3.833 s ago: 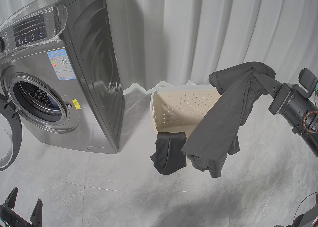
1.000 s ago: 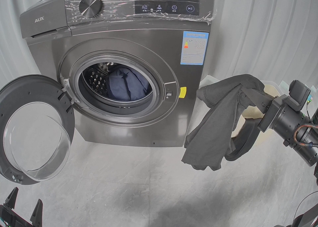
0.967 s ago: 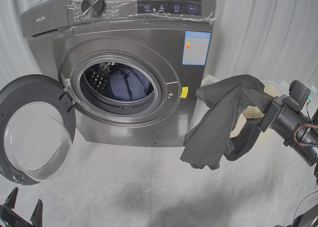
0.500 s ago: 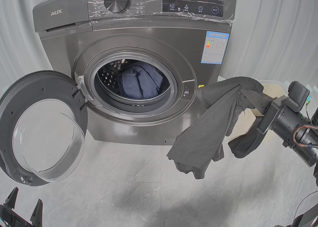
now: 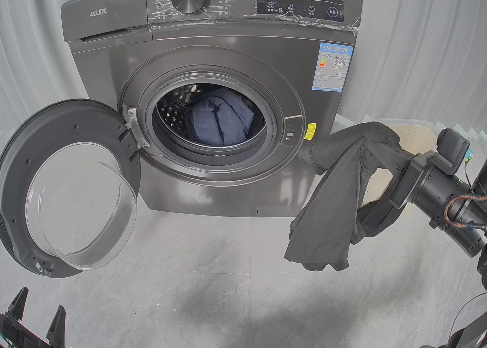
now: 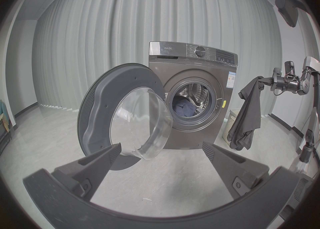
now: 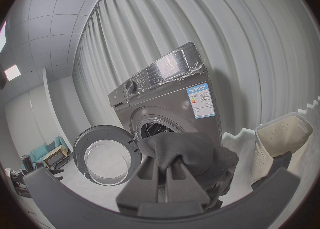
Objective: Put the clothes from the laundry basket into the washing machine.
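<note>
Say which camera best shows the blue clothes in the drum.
Head view: blue clothes lie plainly in the drum. Left wrist view shows them tiny; in the right wrist view the dark garment hides them.

Grey right end effector (image 7: pixel 164 168), orange wrist cable (image 5: pixel 448 215)

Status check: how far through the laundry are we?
Done: a blue garment lies in the washing machine drum, door open. In hand: the right gripper, jaws shut, holds a grey garment in the air beside the machine. Still to do: a dark garment hangs over the laundry basket rim.
</note>
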Controlling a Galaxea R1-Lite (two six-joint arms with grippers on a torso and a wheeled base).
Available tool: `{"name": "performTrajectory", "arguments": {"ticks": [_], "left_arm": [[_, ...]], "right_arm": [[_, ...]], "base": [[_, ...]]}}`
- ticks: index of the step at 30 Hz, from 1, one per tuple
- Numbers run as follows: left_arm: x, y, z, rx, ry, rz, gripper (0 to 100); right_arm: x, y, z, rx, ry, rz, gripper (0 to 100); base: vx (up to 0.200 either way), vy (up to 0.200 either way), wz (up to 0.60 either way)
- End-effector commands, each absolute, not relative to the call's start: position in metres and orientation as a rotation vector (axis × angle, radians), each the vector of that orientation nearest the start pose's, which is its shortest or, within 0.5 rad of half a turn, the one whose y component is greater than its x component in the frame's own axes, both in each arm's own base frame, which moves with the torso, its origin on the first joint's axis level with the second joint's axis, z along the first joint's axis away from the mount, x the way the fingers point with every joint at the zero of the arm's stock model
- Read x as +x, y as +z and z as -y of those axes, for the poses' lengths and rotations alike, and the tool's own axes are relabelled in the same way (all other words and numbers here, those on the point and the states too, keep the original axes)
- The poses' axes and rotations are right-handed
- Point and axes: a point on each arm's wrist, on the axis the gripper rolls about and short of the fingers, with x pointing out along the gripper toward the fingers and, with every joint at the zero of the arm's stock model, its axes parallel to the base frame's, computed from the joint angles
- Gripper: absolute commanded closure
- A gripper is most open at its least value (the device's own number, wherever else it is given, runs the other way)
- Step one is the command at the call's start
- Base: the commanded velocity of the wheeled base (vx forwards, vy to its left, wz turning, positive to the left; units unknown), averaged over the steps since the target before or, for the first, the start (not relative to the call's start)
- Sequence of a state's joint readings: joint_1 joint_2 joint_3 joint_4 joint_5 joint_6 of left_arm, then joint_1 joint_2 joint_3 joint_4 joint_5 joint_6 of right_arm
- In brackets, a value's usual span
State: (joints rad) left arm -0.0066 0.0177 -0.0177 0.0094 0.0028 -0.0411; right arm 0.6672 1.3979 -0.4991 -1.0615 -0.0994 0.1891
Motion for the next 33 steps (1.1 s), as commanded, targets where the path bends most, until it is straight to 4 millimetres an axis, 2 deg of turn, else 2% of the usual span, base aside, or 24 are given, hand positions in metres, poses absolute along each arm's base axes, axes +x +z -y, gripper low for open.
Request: {"name": "performTrajectory", "arguments": {"ticks": [1, 4, 11, 14, 18, 28, 29, 31, 32, 33], "left_arm": [[-0.023, 0.075, 0.0, -0.041, -0.004, -0.006, 0], [-0.023, 0.075, 0.0, -0.038, -0.004, -0.006, 0], [-0.023, 0.075, 0.0, -0.025, 0.006, -0.003, 0], [-0.023, 0.075, 0.0, -0.014, 0.009, -0.005, 0], [-0.023, 0.075, 0.0, -0.005, 0.008, -0.005, 0], [-0.023, 0.077, 0.001, 0.026, -0.023, 0.013, 0], [-0.025, 0.084, 0.001, 0.018, -0.03, 0.049, 0], [-0.033, 0.115, 0.002, 0.017, -0.059, 0.164, 0], [-0.033, 0.115, 0.002, 0.017, -0.059, 0.164, 0], [-0.033, 0.14, 0.003, 0.033, -0.133, 0.182, 0]], "right_arm": [[0.174, 0.219, -0.135, 0.242, 0.58, 0.084, 100], [0.175, 0.217, -0.136, 0.245, 0.581, 0.074, 100], [0.175, 0.218, -0.139, 0.241, 0.592, 0.076, 100], [0.185, 0.21, -0.15, 0.217, 0.593, 0.046, 100], [0.191, 0.216, -0.163, 0.238, 0.613, 0.058, 100], [0.203, 0.207, -0.199, 0.295, 0.62, 0.045, 100], [0.205, 0.208, -0.201, 0.302, 0.615, 0.056, 100], [0.208, 0.208, -0.204, 0.312, 0.613, 0.074, 100], [0.208, 0.208, -0.204, 0.312, 0.613, 0.074, 100], [0.212, 0.208, -0.208, 0.317, 0.615, 0.081, 100]], "base": [[0.0, 0.2, 0.0], [0.0, 0.2, 0.0], [0.0, 0.0, 0.0], [0.0, 0.0, 0.0], [0.0, 0.0, 0.0], [0.0, 0.0, 0.0], [0.0, 0.0, 0.0], [0.0, 0.0, 0.0], [0.0, 0.0, 0.0], [0.0, 0.0, 0.0]]}}
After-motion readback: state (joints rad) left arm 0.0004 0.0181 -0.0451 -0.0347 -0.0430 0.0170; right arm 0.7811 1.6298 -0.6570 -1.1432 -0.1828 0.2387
